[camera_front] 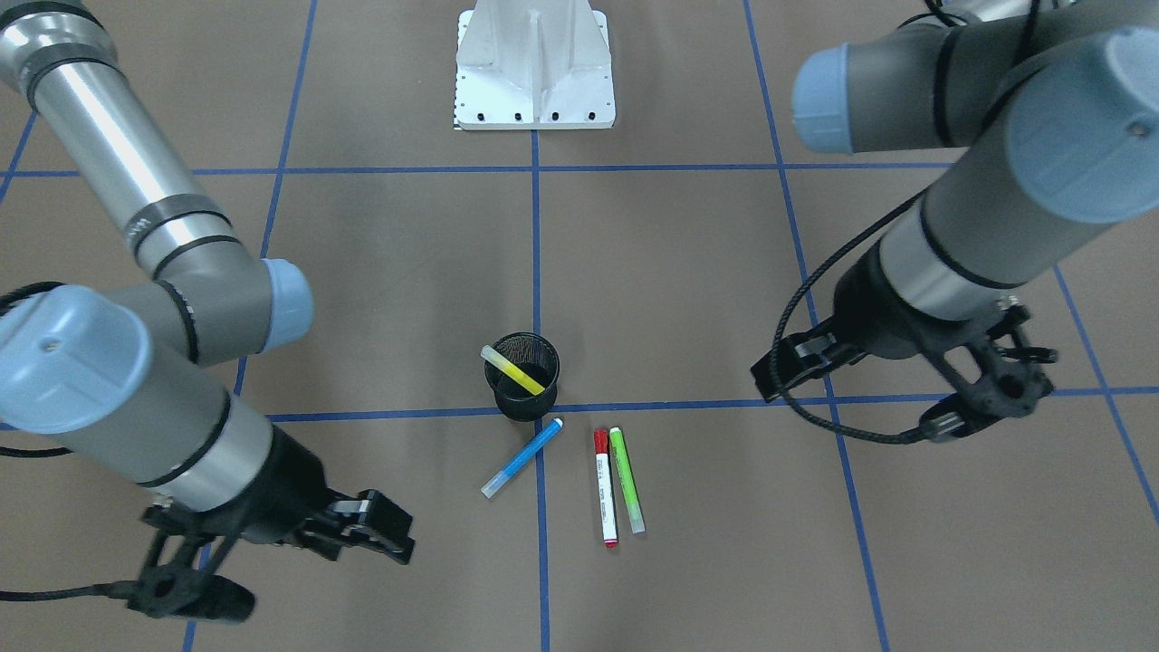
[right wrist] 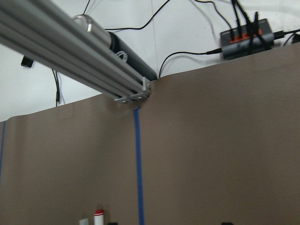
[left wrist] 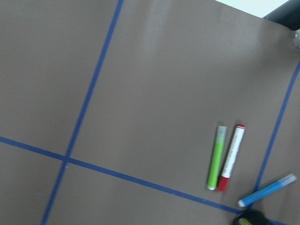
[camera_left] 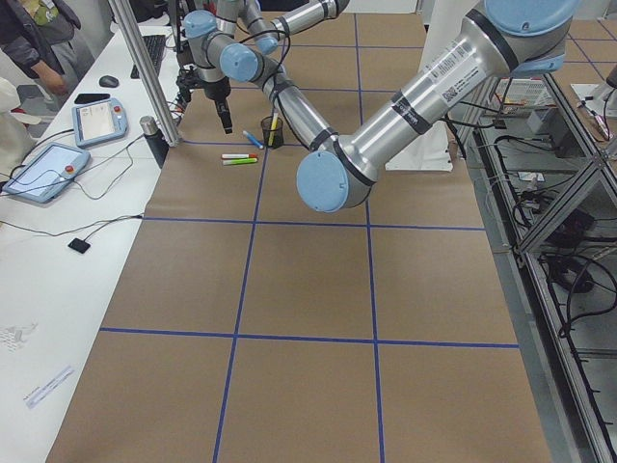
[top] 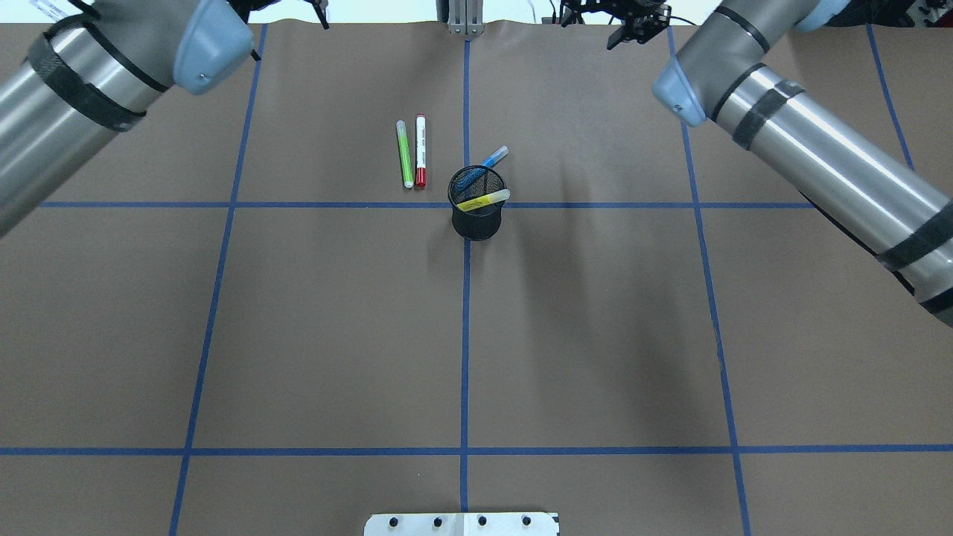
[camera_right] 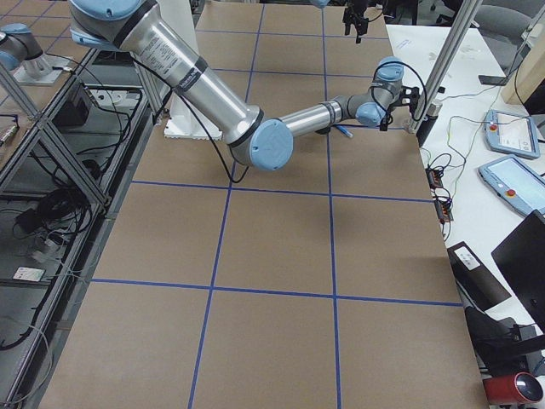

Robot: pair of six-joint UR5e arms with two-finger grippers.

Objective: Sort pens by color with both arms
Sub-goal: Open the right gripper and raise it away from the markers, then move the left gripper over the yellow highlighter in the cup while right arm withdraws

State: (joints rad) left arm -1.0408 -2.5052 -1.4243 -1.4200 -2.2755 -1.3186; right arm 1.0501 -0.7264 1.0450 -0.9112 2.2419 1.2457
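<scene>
A yellow pen (camera_front: 512, 369) leans inside the black mesh cup (camera_front: 525, 394) at mid-table. Three pens lie on the brown paper on the far side of the cup from the robot: a blue one (camera_front: 522, 457) slanted beside the cup, and a red-capped white one (camera_front: 605, 486) and a green one (camera_front: 627, 480) side by side. The left wrist view shows the green (left wrist: 216, 163), red (left wrist: 232, 156) and blue (left wrist: 267, 190) pens. My left gripper (camera_front: 991, 403) hovers open on the green pen's side. On the blue pen's side, my right gripper (camera_front: 195, 598) hovers open. Neither holds anything.
The white pedestal base (camera_front: 534, 72) stands at the robot's edge of the table. Blue tape lines (top: 465, 335) divide the paper into squares. An aluminium post (right wrist: 70, 47) and a power strip (right wrist: 246, 37) lie past the table's far edge. A side bench holds tablets (camera_left: 48, 172).
</scene>
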